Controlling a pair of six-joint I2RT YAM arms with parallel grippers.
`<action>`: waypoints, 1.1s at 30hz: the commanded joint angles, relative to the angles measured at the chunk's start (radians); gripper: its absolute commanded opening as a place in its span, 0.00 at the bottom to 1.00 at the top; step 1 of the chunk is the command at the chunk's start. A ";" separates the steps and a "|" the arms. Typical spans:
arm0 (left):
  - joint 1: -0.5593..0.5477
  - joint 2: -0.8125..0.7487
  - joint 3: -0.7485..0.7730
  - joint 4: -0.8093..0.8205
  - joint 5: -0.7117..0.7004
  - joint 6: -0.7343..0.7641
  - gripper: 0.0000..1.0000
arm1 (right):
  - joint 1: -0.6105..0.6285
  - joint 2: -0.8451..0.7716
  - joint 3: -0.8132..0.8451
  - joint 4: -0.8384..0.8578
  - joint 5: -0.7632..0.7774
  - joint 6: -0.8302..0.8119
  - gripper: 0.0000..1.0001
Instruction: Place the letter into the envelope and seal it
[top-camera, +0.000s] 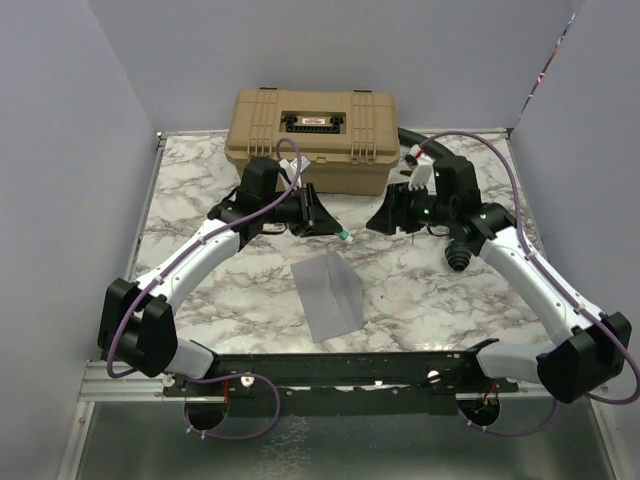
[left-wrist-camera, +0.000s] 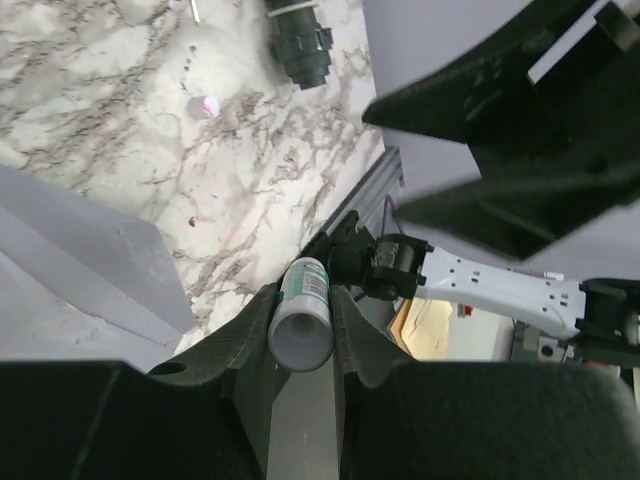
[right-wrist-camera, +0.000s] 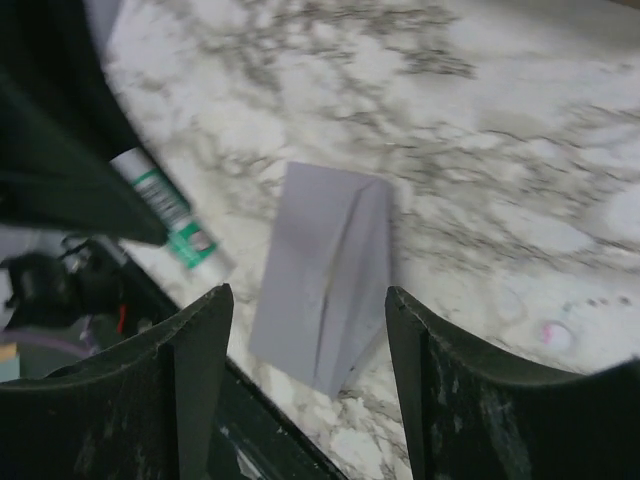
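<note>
1. Marble-look table (top-camera: 200, 300), white veined with grey, boxed in by plain lavender-grey walls (top-camera: 60, 150) to left, right and rear. Dark mounting bar (top-camera: 330, 366) along the near edge, carrying both arm bases.
2. Just past the bar, between the two arms: envelope (top-camera: 328, 293), grey-lavender, flat on the marble, skewed to the table edge. Creases of its triangular flap showing on the upper face. Touched by neither gripper.
3. Farther in, left arm (top-camera: 190, 262) bent at the elbow, reaching inward from the near-left corner. Left gripper (top-camera: 328, 225) pointing toward the centre, clamped on a glue stick (left-wrist-camera: 303, 318) poking out past the fingertips, clear of the table.
4. Glue stick white, with a green-and-white printed label; print too blurred to read.
5. Opposite, right arm (top-camera: 530, 270) mirrored from the near-right corner. Right gripper (right-wrist-camera: 308, 297) facing the left one, near but apart, fingers spread wide with nothing between them, held above the marble and looking down on the envelope.
6. Farthest back, against the rear wall: tan case (top-camera: 315, 135), lid shut, black plate with a small red strip on top. Lettering too small to make out.
</note>
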 joint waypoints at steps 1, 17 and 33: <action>-0.019 0.002 0.048 0.001 0.106 0.064 0.00 | 0.046 -0.093 -0.079 0.148 -0.349 -0.117 0.67; -0.051 -0.017 0.064 0.001 0.218 0.101 0.00 | 0.167 0.012 0.001 0.041 -0.388 -0.231 0.63; -0.051 -0.030 0.163 0.020 0.122 0.052 0.64 | 0.167 -0.064 -0.106 0.348 -0.294 -0.026 0.01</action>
